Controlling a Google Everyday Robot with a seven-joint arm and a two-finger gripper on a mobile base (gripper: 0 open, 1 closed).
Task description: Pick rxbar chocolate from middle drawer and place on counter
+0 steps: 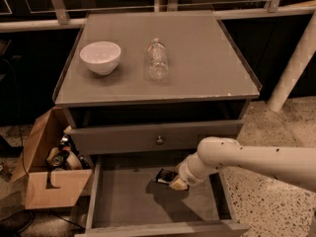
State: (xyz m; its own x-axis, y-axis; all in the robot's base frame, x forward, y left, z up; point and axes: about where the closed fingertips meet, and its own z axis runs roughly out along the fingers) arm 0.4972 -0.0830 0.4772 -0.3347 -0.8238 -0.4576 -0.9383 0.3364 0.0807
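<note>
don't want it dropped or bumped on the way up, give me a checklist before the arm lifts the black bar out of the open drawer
1. Drawer open: ok. The wide shallow grey middle drawer is pulled out.
2. Gripper at target: ok. The gripper is inside the drawer, at the small black-wrapped rxbar chocolate.
3. Bar securely held: cannot tell.
4. Landing spot: ok. The flat grey counter is bare on its right half. The white bowl and clear plastic bottle sit left and centre.
5. Straight lift path: ok. The grey drawer front with a round knob and the counter edge lie behind, not over the bar.
</note>
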